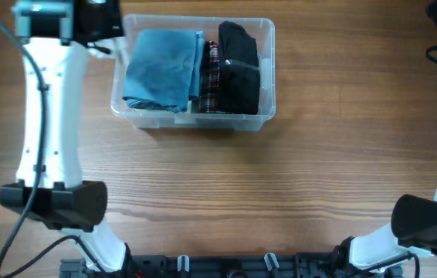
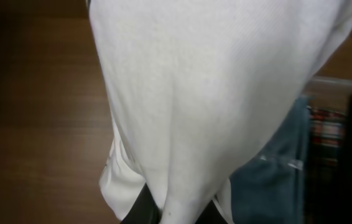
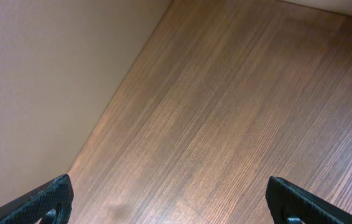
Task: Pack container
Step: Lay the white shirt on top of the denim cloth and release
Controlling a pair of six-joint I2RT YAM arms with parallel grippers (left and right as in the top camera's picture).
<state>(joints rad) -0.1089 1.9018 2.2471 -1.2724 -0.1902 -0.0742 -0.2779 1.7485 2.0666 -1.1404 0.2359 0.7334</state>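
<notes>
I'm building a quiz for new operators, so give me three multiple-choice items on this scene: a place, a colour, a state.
1. What lies between the blue cloth and the black garment in the container? A a white towel; B a plaid cloth; C nothing.
2. The cloth at the container's end nearest the left arm is: A red; B blue; C yellow.
3. The right gripper is: A shut on a cloth; B shut, empty; C open, empty.
Answers: 1 B, plaid shows between them from overhead. 2 B, blue fabric fills that end. 3 C, its fingertips stand wide apart over bare table.
</notes>
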